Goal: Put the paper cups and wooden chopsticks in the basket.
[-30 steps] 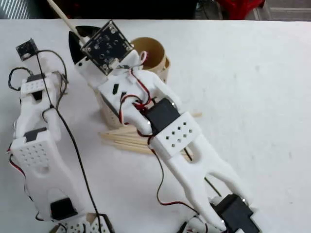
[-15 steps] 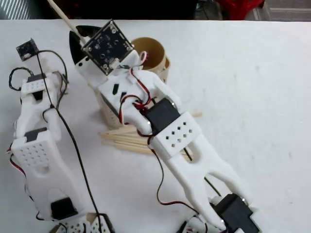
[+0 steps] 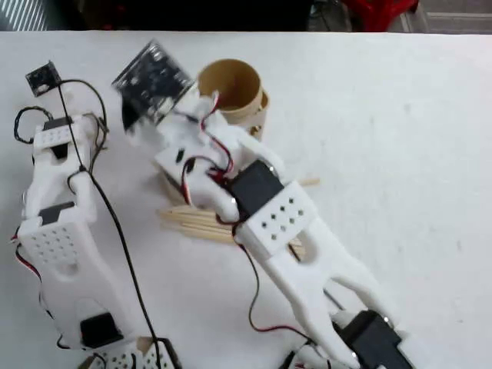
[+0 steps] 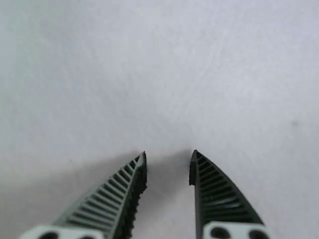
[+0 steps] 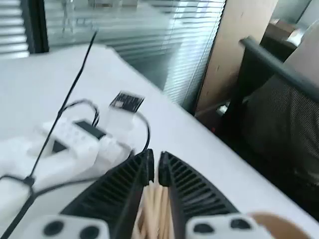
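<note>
High view: empty upright paper cup (image 3: pixel 231 86), wooden chopsticks (image 3: pixel 192 220) on table (image 3: pixel 400 123)

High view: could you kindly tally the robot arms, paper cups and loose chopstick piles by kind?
Robot arms: 2 (left arm, right arm)
Paper cups: 1 plainly seen; a second rim beside it is unclear
Chopstick piles: 1, sticks too overlapped to count
Total: 4

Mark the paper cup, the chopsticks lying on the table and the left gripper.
paper cup (image 3: pixel 231 84), high view, inside of the cup.
chopsticks (image 3: pixel 192 221), high view, middle of the bundle.
left gripper (image 4: pixel 168 160), left wrist view, midway between its fingertips.
</note>
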You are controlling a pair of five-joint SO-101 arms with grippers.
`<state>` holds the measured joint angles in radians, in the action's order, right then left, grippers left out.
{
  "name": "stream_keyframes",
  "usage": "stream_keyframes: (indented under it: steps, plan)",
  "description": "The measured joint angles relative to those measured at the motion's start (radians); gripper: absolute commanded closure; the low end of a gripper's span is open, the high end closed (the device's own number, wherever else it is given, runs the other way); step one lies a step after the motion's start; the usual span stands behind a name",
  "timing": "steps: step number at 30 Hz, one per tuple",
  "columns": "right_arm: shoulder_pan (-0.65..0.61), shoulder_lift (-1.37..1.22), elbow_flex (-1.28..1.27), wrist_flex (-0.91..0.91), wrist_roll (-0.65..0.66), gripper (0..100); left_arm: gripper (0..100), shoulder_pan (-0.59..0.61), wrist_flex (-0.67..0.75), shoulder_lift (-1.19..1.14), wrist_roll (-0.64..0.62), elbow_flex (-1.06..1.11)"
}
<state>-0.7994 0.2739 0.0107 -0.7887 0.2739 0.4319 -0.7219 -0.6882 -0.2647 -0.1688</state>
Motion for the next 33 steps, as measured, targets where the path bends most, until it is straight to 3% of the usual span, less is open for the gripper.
stream_keyframes:
  steps: [8, 14, 18, 24, 33]
  plan:
    - [-0.023, 0.270, 0.005, -0.517, 0.008, 94.0, 84, 0.000, 0.000, 0.000, 0.000, 0.000]
    - [-0.023, 0.255, -0.101, -0.749, 0.201, 93.6, 84, 0.000, 0.000, 0.000, 0.000, 0.000]
    - [-0.041, 0.127, -0.344, -0.666, 0.276, 93.6, 84, 0.000, 0.000, 0.000, 0.000, 0.000]
    - [-0.035, -0.054, -0.700, -0.250, 0.328, 93.6, 84, 0.000, 0.000, 0.000, 0.000, 0.000]
    - [0.063, -0.190, -0.760, -0.032, 0.394, 93.5, 84, 0.000, 0.000, 0.000, 0.000, 0.000]
